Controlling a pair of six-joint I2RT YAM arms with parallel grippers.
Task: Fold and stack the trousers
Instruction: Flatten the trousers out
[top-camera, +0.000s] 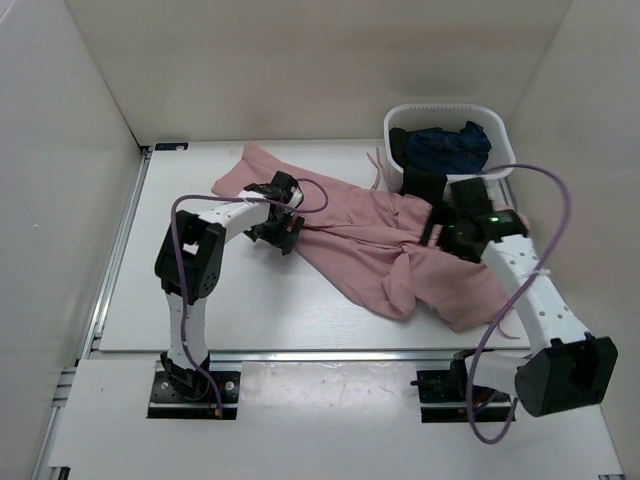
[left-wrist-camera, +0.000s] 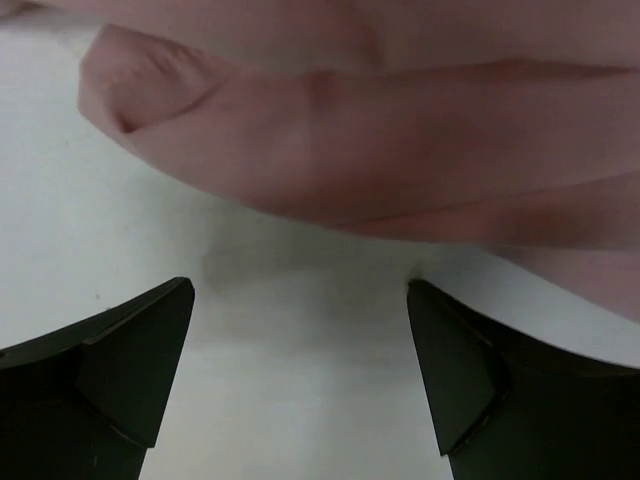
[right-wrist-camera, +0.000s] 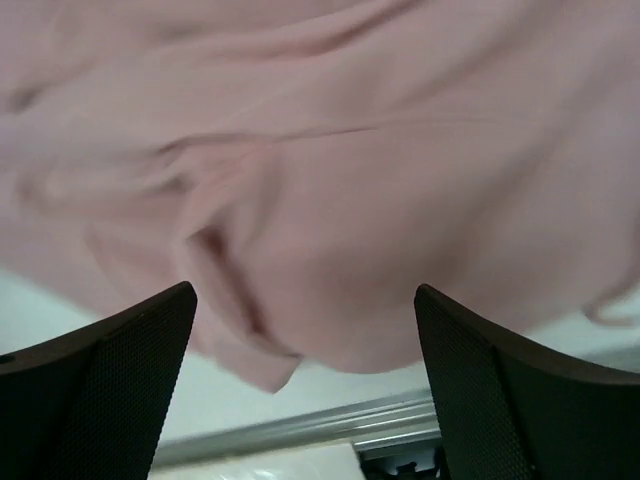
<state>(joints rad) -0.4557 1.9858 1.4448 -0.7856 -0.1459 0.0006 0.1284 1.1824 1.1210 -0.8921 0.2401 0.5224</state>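
The dusty-pink trousers (top-camera: 370, 235) lie crumpled across the middle of the white table, one leg reaching to the back left, the rest bunched toward the front right. My left gripper (top-camera: 279, 234) sits low at the trousers' left edge. In the left wrist view it (left-wrist-camera: 300, 288) is open, with bare table between the fingers and a pink fold (left-wrist-camera: 380, 150) just ahead. My right gripper (top-camera: 440, 230) hovers over the right part of the trousers. In the right wrist view it (right-wrist-camera: 305, 292) is open and empty, with pink fabric (right-wrist-camera: 330, 200) filling the frame.
A white basket (top-camera: 500, 135) stands at the back right, holding a dark blue garment (top-camera: 450, 148). A black cloth (top-camera: 421, 185) hangs at its front. White walls enclose the table on three sides. An aluminium rail (top-camera: 320, 353) runs along the near edge.
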